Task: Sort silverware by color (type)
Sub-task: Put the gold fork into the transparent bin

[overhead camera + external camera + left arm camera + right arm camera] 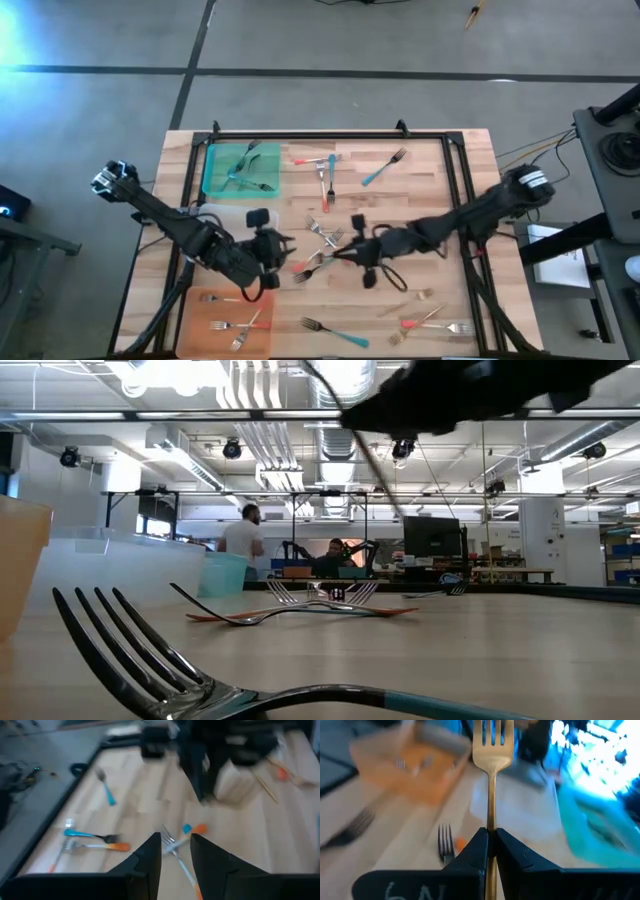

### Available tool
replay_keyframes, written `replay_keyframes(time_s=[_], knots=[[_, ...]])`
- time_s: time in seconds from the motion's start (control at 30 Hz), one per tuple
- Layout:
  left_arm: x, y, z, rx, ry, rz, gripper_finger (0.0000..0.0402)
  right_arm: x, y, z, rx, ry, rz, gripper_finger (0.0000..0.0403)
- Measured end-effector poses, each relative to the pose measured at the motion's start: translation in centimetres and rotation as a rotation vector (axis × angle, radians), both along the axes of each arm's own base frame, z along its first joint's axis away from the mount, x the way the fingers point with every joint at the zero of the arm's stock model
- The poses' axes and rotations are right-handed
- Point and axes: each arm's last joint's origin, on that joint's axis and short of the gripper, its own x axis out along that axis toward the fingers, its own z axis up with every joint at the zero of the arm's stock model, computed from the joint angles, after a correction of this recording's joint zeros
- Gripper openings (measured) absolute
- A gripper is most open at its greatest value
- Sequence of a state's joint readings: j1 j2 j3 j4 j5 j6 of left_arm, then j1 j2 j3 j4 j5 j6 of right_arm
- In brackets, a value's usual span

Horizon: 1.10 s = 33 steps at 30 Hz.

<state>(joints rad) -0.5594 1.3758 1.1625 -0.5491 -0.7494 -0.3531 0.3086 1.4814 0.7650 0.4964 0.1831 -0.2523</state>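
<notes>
My right gripper hangs over the table's middle, shut on a gold fork whose tines stick out ahead of the fingers. My left gripper faces it from the left, its fingers apart. In the left wrist view a silver-tined fork with an orange handle shows in the gap between them. Several more forks with blue or red handles lie scattered on the wooden table. My right gripper pinches the gold fork's slim handle between its two fingers. The handle runs along the fingers and the tined head points away past their tips. The fork is lifted clear of the table. My left gripper: its fingers do not touch the orange-handled fork.
A green tray holding forks stands far left, and an orange tray with forks near left. Loose forks lie at the far side, the near middle and the near right. People show beyond the table.
</notes>
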Motion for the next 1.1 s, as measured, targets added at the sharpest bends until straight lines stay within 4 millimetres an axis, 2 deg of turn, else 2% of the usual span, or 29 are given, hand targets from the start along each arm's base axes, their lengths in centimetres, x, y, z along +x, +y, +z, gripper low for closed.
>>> replay_keyframes(time_s=[0.23, 0.4, 0.53, 0.63, 0.77, 0.97, 1.1], knots=[[-1.5, 1.1, 2.2, 0.042, -0.122, 0.115, 0.0088, 4.8, -2.1, -1.7, -0.032, -0.216, 0.003, 0.0013], [-2.0, 1.4, 2.7, 0.060, -0.156, 0.152, 0.0088, 8.2, -2.5, -2.6, -0.034, -0.233, -0.024, 0.0013], [-2.1, 0.9, 2.5, 0.097, -0.150, 0.155, 0.0088, 9.4, -3.1, -2.2, -0.036, -0.231, -0.045, 0.0013], [-3.2, 0.6, 3.0, 0.217, -0.183, 0.229, 0.0088, 9.1, -4.0, -1.1, -0.050, -0.131, -0.100, 0.0013], [-5.1, -0.2, 4.1, 0.400, -0.336, 0.420, 0.0088, 8.0, -5.3, 1.1, -0.069, -0.056, -0.156, 0.0013], [-6.1, -0.1, 2.3, 0.362, -0.404, 0.450, 0.0088, 6.1, -5.8, 3.6, -0.060, -0.087, -0.179, 0.0013], [-5.7, 1.6, 0.9, 0.367, -0.392, 0.512, 0.0084, 5.1, -6.0, 5.2, -0.088, -0.092, -0.181, 0.0013]])
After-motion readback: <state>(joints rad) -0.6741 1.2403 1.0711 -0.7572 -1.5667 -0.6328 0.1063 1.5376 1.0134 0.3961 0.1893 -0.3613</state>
